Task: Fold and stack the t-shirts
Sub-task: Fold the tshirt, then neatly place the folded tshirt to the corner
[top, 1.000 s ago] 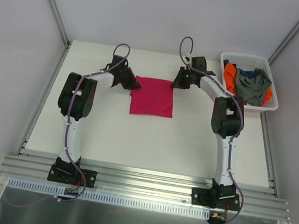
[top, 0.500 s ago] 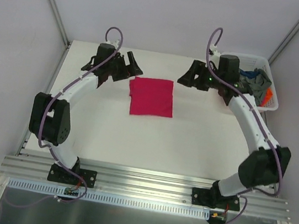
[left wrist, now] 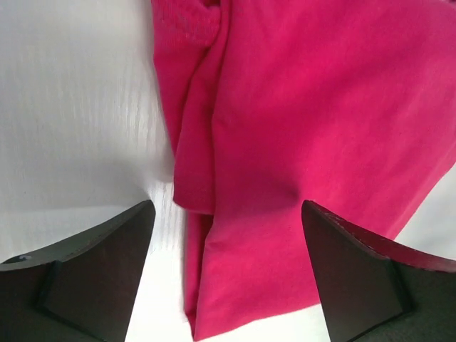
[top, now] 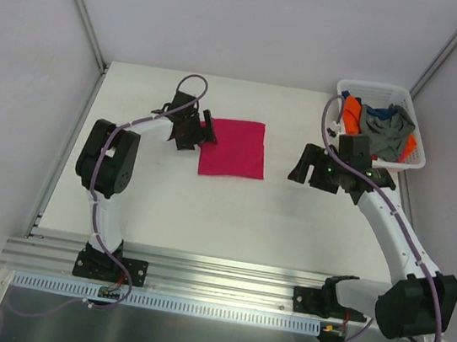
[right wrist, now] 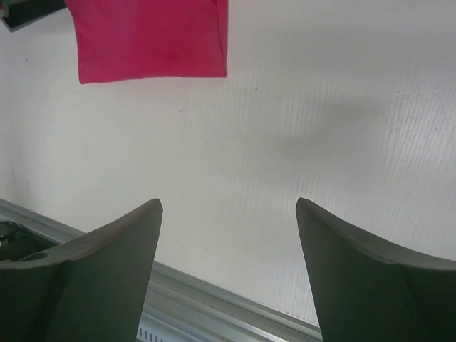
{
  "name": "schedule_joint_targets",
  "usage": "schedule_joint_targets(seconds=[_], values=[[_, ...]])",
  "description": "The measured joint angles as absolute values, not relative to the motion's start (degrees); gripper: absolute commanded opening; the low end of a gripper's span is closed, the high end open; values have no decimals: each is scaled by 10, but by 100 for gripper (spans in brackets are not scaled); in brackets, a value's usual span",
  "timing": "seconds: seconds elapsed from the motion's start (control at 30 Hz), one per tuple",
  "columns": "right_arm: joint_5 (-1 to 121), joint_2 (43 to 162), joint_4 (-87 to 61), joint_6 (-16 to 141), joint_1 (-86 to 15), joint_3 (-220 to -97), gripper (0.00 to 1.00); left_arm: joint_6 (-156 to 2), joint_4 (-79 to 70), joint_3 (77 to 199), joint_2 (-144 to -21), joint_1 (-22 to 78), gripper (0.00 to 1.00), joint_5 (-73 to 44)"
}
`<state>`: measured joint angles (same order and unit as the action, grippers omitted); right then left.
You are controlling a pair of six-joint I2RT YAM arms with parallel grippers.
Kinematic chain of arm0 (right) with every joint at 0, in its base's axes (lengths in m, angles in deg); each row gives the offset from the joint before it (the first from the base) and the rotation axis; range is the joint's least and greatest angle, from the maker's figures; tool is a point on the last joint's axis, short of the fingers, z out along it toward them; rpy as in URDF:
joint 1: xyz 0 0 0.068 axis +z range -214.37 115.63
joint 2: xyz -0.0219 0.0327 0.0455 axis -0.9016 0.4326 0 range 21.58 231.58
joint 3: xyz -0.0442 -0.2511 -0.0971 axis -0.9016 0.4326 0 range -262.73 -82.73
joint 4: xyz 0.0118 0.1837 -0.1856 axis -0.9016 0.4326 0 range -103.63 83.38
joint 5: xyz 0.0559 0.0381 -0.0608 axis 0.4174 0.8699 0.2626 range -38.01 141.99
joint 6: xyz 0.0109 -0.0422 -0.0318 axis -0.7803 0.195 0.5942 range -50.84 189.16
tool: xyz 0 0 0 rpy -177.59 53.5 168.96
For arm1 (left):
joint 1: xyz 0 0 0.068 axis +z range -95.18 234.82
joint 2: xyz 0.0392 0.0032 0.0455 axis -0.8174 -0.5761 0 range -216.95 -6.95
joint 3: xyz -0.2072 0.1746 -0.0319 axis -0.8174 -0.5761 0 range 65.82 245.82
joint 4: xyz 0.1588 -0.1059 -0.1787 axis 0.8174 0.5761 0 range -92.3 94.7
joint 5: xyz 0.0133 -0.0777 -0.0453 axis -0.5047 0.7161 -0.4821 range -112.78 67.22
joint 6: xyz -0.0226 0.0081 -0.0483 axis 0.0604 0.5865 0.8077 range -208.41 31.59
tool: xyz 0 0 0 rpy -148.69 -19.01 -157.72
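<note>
The pink shirt (top: 233, 147) lies folded on the bench (top: 231, 214). The left gripper (top: 202, 132), at its left edge, and the right gripper (top: 301, 166), well apart, are spread empty. The bunched left layers should be smoothed flat before 1 more is taken from the basket (top: 406, 166).

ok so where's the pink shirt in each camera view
top external: the pink shirt lies folded into a square, in the middle of the table's far half.
left wrist: it fills the middle and right, its folded edge running between the fingers of the open left claw.
right wrist: upper left corner.
shared landmark: the white table under it in all three.
</note>
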<state>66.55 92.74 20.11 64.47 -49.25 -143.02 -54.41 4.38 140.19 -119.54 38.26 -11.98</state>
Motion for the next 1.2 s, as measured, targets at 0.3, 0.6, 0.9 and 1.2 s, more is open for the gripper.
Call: schedule_joint_targets(seconds=[0.3,0.6,0.9,1.2], values=[[616,854,235,648,-494,-1432,82,-504,19,1432,-1242,371,14,-159],[593,853,273,651,-510,-1460,82,-521,68,1518,-1285,401,0,-180],[582,896,249,651,-514,-1485,83,-628,193,1737,-1374,544,0,-202],[536,1022,209,622,-515,-1533,82,-743,294,1993,-1493,658,1,-233]])
